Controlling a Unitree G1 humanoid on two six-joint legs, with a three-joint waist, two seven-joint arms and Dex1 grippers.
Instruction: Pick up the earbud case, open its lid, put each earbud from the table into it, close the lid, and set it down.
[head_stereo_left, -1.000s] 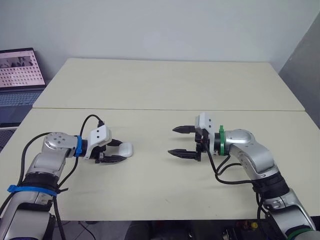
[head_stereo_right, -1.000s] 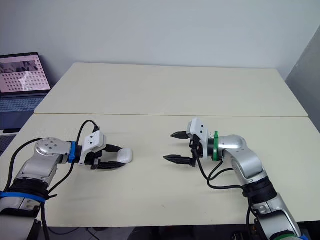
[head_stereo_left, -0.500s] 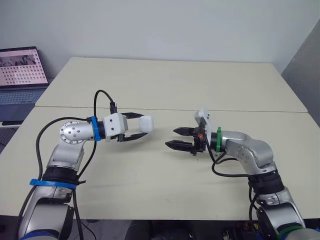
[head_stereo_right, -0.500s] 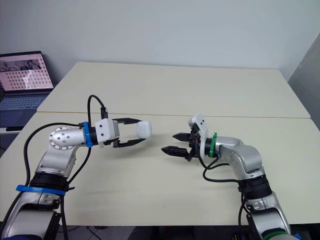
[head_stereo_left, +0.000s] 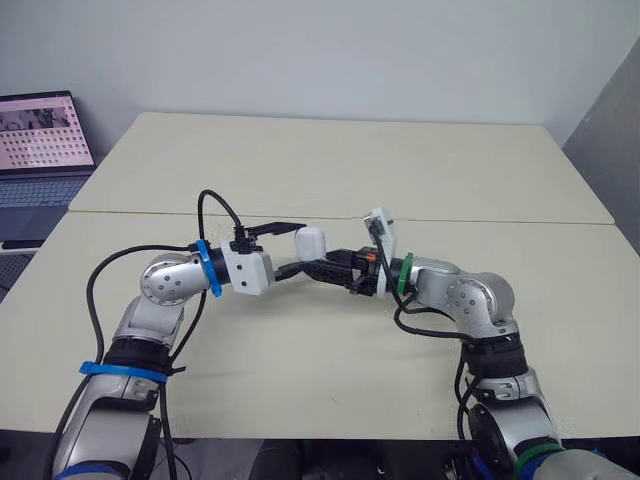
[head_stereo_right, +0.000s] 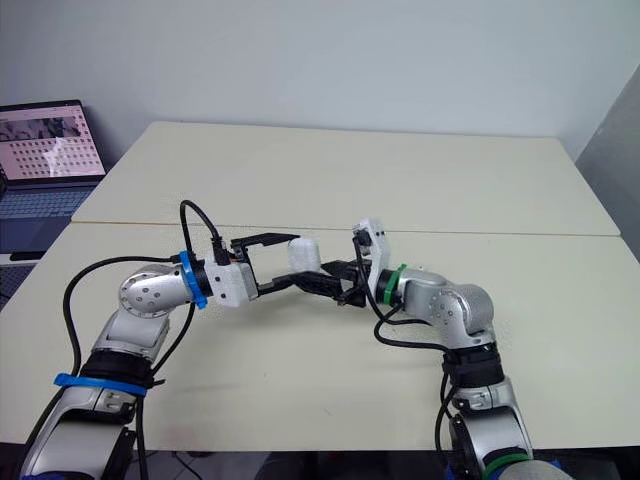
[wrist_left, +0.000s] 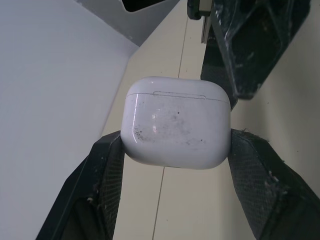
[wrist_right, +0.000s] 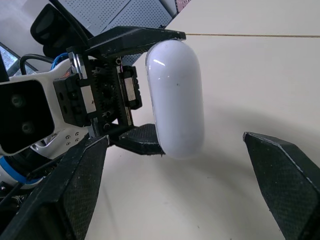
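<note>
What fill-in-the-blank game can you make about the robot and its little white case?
1. The left gripper holds the earbud case up off the ____.
2. The case's lid is ____.
3. The right gripper waits beside the case with its fingers ____.

Missing words: table; closed; open.

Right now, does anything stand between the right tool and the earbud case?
Nothing visible does. The left tool grips the closed case, and the open right tool faces it with only air between.
</note>
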